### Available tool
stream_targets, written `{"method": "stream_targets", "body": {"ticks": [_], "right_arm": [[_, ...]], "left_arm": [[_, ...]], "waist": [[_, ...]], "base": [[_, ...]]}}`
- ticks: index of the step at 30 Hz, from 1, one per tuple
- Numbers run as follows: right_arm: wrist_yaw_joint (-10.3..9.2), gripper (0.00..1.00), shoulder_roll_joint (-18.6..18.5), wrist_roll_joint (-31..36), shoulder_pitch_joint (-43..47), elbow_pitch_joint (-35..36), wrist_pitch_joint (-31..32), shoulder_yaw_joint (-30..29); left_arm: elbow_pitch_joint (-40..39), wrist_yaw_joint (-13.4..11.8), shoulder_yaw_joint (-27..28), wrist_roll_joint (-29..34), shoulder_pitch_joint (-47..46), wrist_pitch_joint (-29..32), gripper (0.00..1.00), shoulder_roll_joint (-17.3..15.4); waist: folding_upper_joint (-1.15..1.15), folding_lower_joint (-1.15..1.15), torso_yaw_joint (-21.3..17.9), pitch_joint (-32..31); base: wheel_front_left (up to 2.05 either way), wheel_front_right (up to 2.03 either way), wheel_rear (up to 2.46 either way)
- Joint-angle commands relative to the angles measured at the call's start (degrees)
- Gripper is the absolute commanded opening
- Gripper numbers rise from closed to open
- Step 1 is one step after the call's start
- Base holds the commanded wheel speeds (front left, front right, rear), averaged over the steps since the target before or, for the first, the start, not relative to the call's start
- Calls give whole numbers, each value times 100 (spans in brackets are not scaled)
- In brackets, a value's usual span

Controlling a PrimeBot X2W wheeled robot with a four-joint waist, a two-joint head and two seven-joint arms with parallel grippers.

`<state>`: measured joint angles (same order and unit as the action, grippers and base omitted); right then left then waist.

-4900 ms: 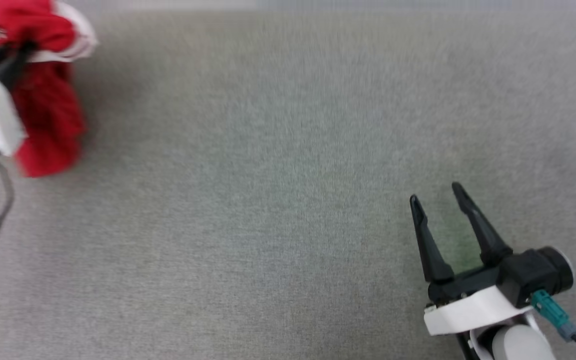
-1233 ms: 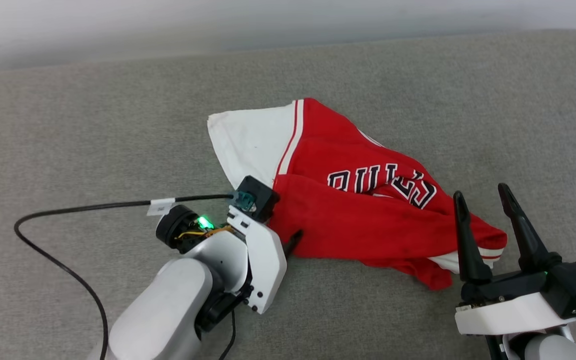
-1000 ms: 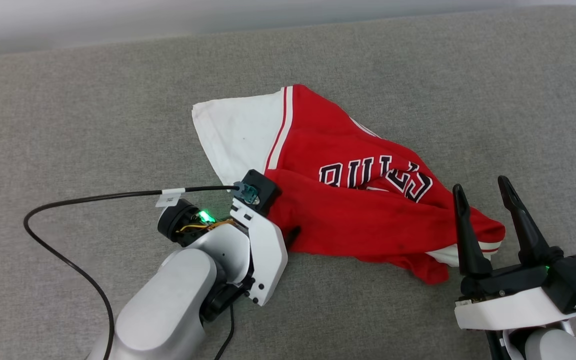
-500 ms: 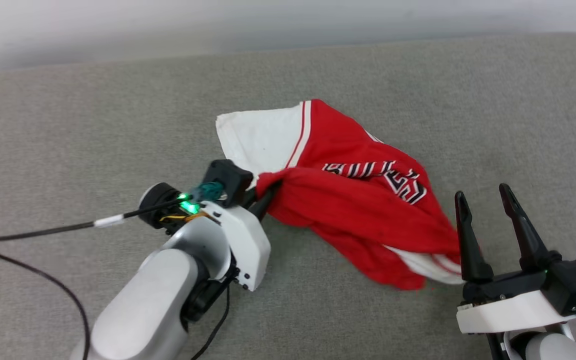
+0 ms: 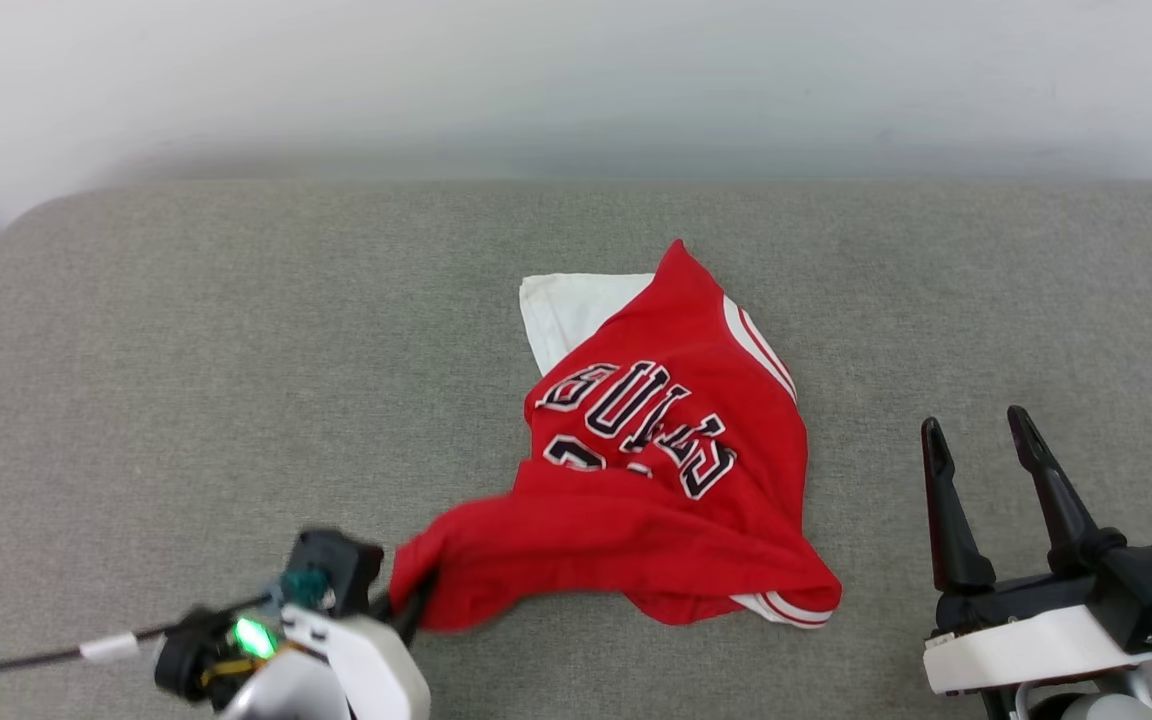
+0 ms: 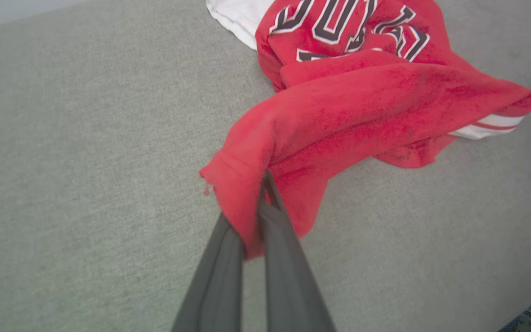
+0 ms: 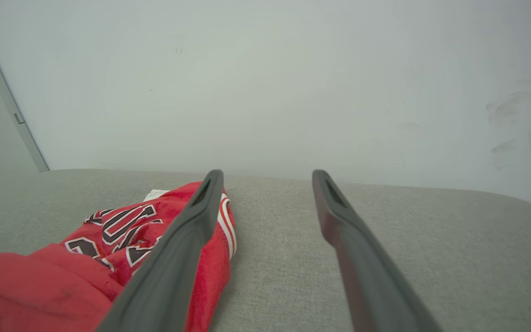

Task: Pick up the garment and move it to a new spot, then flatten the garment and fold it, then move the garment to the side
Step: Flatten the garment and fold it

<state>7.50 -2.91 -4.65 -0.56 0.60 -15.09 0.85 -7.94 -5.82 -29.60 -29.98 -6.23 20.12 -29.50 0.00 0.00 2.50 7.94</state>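
The garment (image 5: 666, 470) is a red jersey with black white-outlined lettering and a white sleeve at its far edge, lying crumpled in the middle of the grey surface. My left gripper (image 5: 414, 598) is at the lower left, shut on a red corner of the garment (image 6: 265, 152) and holding that corner stretched toward me. In the left wrist view the two fingers (image 6: 221, 276) pinch the red cloth between them. My right gripper (image 5: 976, 435) stands open at the lower right, just right of the garment, with nothing between its fingers. The garment (image 7: 109, 244) lies to the left of the right gripper (image 7: 265, 177).
A grey padded surface (image 5: 186, 380) carries everything; its far edge meets a pale wall (image 5: 576, 80), and its left corner is rounded. A black cable (image 5: 26, 660) trails from my left wrist toward the lower left.
My left gripper has pulled the garment's red corner toward me and to the lower left, dragging and turning the garment so the lettering faces up. The camera shifted too. The right gripper stays open.
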Motion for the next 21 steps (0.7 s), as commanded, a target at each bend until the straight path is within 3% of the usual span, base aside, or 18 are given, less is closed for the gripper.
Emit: {"method": "stream_targets", "body": {"ticks": [1,9,10,11,12,16,21], "right_arm": [[-2,100,6,-18,78,-30,-12,-2],[-2,100,6,13,118,-150,-12,31],[-2,100,6,15,125,-159,-12,33],[-2,100,6,18,134,-167,-12,38],[-2,100,6,23,140,-172,-12,41],[-2,100,6,46,199,-213,-12,39],[-2,100,5,44,216,-268,1,-8]], "left_arm": [[38,-8,-122,-58,227,90,0,3],[588,300,-813,-159,710,530,0,111],[645,351,-857,-180,709,514,6,154],[697,387,-880,-195,695,459,46,194],[723,413,-881,-177,652,388,100,223],[669,418,-729,-80,459,-161,100,332],[539,243,-359,4,321,-1025,100,482]], "waist": [[0,0,53,-59],[0,0,115,-244],[0,0,116,-264],[0,0,117,-282],[0,0,118,-298],[0,0,131,-382],[0,0,173,-477]], "base": [[0,0,0],[0,0,0],[0,0,0],[0,0,0],[0,0,0],[0,0,0],[0,0,0]]}}
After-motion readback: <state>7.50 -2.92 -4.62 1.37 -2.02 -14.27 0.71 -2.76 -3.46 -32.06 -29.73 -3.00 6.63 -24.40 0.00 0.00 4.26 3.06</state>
